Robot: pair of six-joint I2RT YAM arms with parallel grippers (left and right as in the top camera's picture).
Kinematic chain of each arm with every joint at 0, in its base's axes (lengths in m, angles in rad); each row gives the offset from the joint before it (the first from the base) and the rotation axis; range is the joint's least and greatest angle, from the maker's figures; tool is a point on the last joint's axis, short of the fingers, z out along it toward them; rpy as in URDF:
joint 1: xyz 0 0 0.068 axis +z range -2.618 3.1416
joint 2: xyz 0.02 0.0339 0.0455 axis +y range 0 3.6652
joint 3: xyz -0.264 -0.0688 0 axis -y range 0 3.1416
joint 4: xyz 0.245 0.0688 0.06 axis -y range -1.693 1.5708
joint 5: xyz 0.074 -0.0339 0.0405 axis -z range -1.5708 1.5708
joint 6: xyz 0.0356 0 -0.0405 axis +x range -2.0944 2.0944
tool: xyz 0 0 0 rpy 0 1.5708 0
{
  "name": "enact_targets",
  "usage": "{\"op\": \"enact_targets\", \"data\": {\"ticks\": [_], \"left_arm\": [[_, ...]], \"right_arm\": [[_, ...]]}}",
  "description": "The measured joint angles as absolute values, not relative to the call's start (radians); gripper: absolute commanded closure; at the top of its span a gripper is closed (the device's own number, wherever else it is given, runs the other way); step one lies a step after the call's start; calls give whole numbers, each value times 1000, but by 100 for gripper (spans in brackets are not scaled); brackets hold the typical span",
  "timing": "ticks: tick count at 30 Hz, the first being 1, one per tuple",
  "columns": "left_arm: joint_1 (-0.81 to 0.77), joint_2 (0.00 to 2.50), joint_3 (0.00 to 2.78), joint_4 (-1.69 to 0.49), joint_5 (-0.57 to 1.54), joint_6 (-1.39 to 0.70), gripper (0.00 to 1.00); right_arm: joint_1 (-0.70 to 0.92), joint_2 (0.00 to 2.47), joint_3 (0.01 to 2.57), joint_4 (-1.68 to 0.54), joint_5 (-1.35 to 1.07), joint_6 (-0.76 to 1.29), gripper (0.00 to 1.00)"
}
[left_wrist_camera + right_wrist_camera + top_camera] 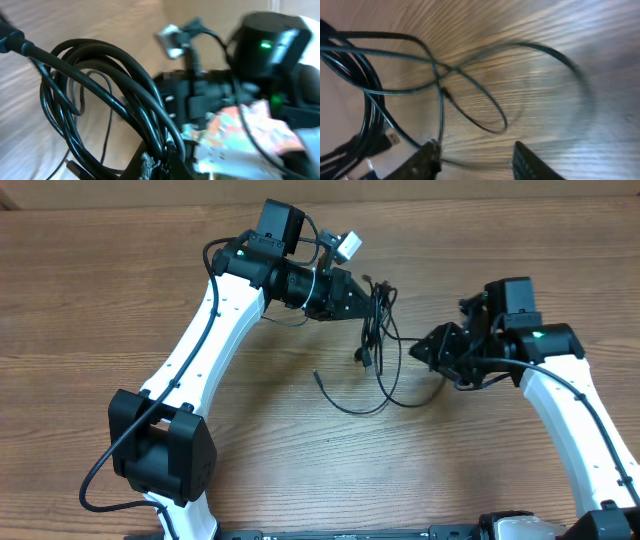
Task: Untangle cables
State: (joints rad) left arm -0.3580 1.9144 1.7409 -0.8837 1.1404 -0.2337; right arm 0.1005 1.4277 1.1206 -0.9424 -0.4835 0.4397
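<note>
Left hand point(374, 302) clamps cables point(127, 75), tips blurred; right hand point(475, 151) open, fingers point(426, 161) cut off btm.

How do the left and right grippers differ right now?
The left gripper is shut on the bunched cables; the right gripper is open, clamping nothing. The left grips their thick part; the right faces their slack loops. Both are black and two-fingered.

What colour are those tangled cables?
The cables are black and a little shiny. The left wrist view shows them best.
</note>
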Motion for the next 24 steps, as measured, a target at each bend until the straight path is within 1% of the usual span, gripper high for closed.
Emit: {"op": "enact_targets", "data": {"ticks": [1, 5, 12, 24], "left_arm": [[-358, 1914, 1741, -884, 1175, -228, 96], [-358, 1914, 1740, -886, 1249, -214, 96], [-358, 1914, 1740, -886, 1339, -202, 96], [-358, 1914, 1740, -886, 1408, -199, 96]], "right_arm": [[115, 1428, 1121, -928, -488, 420, 42], [146, 1428, 1121, -890, -465, 366, 42], [146, 1428, 1121, -838, -368, 322, 41], [146, 1430, 1120, -891, -350, 184, 42]]}}
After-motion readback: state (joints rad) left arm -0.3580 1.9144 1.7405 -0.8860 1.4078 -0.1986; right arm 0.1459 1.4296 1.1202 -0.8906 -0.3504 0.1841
